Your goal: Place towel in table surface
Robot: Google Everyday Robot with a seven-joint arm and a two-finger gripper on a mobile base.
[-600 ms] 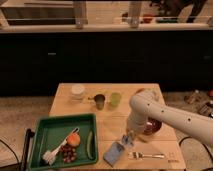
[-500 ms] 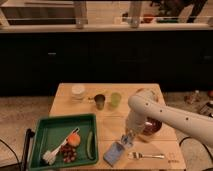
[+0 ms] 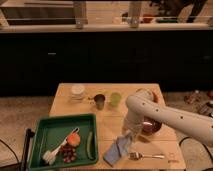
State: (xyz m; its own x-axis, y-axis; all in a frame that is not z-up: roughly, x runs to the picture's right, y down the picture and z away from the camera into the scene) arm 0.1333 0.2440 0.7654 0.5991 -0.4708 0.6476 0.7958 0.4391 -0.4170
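The blue-grey towel (image 3: 118,149) lies rumpled on the light wooden table surface (image 3: 112,120), just right of the green tray and near the front edge. My gripper (image 3: 127,136) hangs from the white arm that reaches in from the right. It is right at the towel's upper right corner. The arm hides part of the table behind it.
A green tray (image 3: 49,131) at the front left holds a white brush (image 3: 53,154), an orange fruit (image 3: 73,139) and a green vegetable. A fork (image 3: 145,156) lies right of the towel. A white bowl (image 3: 77,91), a metal cup (image 3: 100,101), a green cup (image 3: 115,98) and a reddish bowl (image 3: 150,127) stand further back.
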